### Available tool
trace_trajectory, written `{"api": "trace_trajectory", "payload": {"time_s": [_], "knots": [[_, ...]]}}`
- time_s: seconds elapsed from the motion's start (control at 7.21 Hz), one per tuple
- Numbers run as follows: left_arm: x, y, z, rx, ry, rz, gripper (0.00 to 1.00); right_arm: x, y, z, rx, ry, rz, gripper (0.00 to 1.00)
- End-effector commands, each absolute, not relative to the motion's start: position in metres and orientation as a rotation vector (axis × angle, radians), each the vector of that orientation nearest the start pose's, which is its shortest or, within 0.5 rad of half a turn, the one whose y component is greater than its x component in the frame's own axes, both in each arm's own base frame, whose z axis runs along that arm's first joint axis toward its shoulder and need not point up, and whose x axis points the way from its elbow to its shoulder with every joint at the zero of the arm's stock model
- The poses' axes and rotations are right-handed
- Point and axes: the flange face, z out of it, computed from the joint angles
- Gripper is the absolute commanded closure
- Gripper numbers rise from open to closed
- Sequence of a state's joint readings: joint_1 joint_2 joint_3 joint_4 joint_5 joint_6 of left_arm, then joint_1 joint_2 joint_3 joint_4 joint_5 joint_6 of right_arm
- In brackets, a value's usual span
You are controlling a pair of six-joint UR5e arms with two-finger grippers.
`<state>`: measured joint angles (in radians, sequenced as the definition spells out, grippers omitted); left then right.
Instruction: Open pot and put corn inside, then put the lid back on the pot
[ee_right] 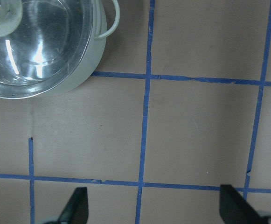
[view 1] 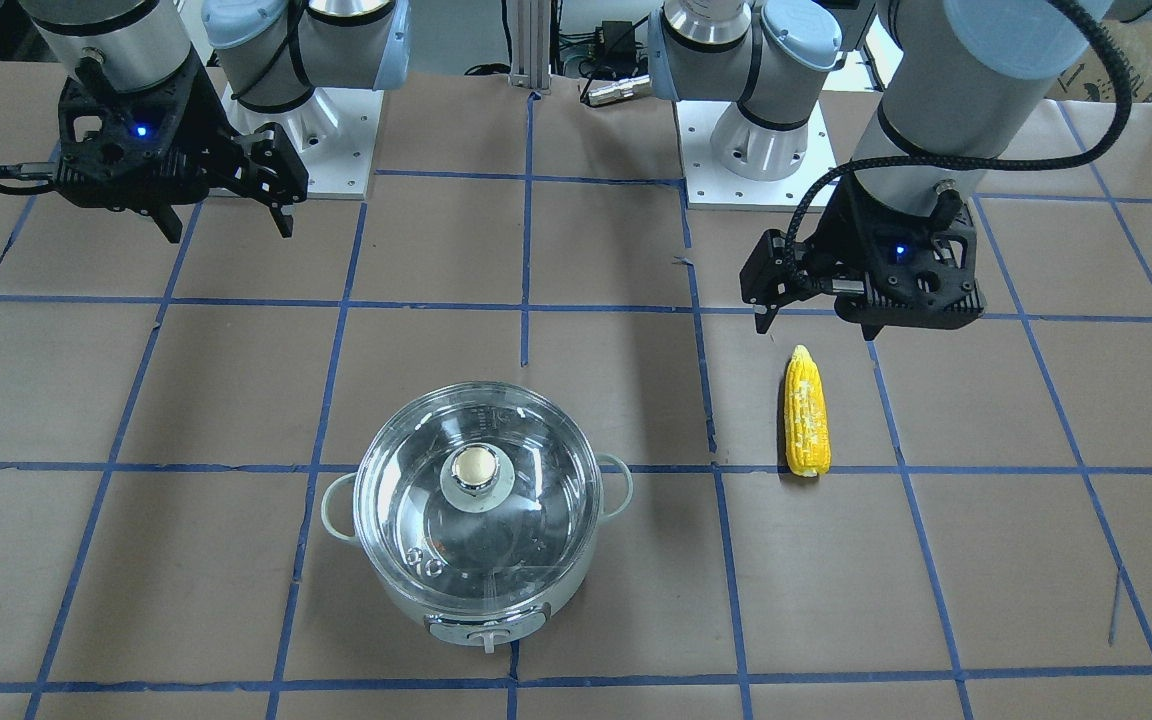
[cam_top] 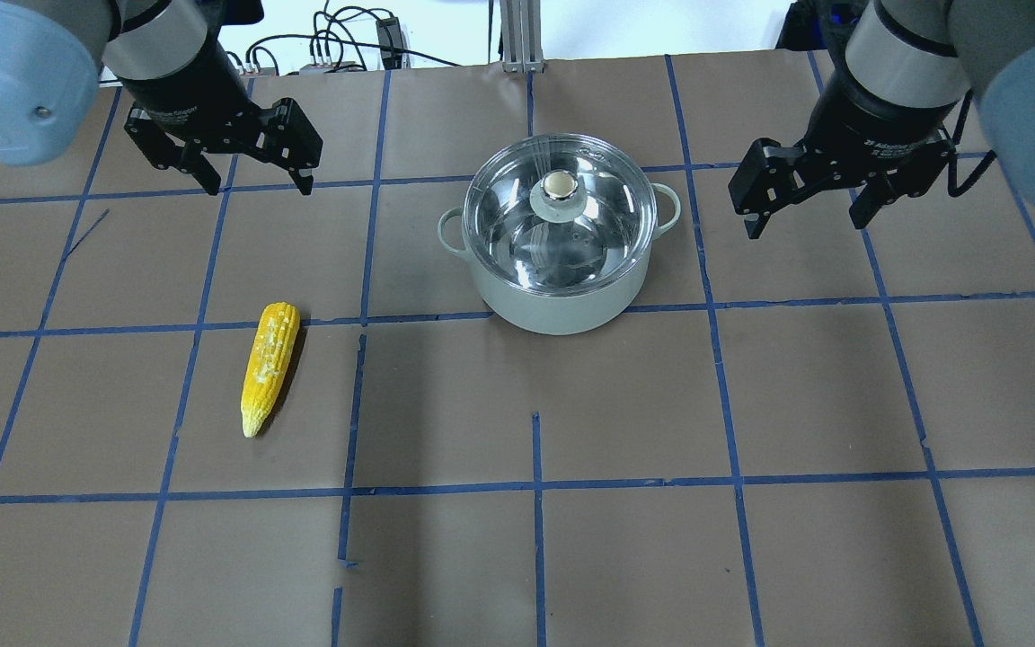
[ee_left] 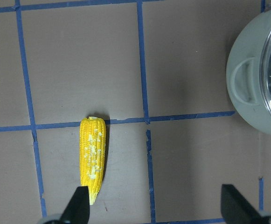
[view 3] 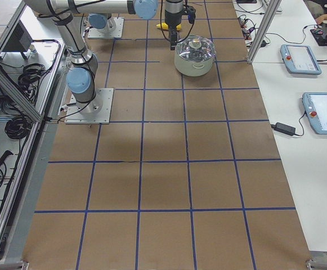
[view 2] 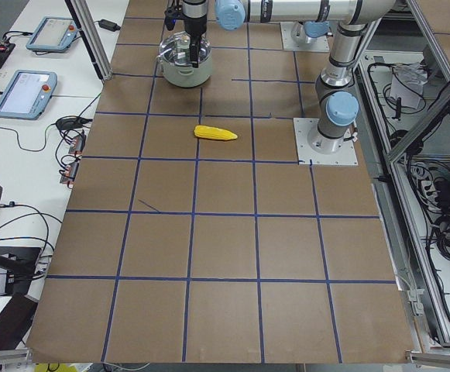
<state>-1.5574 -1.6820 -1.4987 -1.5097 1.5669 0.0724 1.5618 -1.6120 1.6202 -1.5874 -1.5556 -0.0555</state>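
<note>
The pot (cam_top: 555, 311) stands at the far middle of the table with the glass lid (cam_top: 517, 235) seated on it, knob (cam_top: 558, 185) up. The corn (cam_top: 268, 364) lies flat on the paper to the pot's left, its pointed end toward the robot. My left gripper (cam_top: 252, 180) hangs open and empty roughly above the corn; in the left wrist view the corn (ee_left: 92, 158) lies near one fingertip (ee_left: 80, 201). My right gripper (cam_top: 805, 225) hangs open and empty to the right of the pot; the right wrist view shows the pot's rim and handle (ee_right: 108, 21).
Brown paper with a blue tape grid (cam_top: 535, 485) covers the table. The arm bases (view 1: 746, 150) are bolted at the robot's side. Tablets (view 3: 323, 112) and cables lie on the white side bench beyond the table edge.
</note>
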Motion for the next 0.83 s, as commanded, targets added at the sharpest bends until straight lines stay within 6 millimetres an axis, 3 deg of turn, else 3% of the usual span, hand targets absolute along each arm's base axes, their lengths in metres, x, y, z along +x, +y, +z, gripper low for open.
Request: {"api": "trace_trajectory", "payload": {"time_s": [0.0, 0.42, 0.69], "knots": [[-0.128, -0.540, 0.483, 0.099, 3.140, -0.055, 0.00, 0.144, -0.496, 0.469, -0.053, 3.119, -0.041, 0.00], [-0.124, -0.531, 0.485, 0.089, 3.142, -0.044, 0.00, 0.177, -0.519, 0.452, -0.096, 3.114, -0.065, 0.00], [-0.123, -0.531, 0.487, 0.089, 3.140, -0.048, 0.00, 0.214, -0.542, 0.445, -0.101, 3.123, -0.062, 0.01]]}}
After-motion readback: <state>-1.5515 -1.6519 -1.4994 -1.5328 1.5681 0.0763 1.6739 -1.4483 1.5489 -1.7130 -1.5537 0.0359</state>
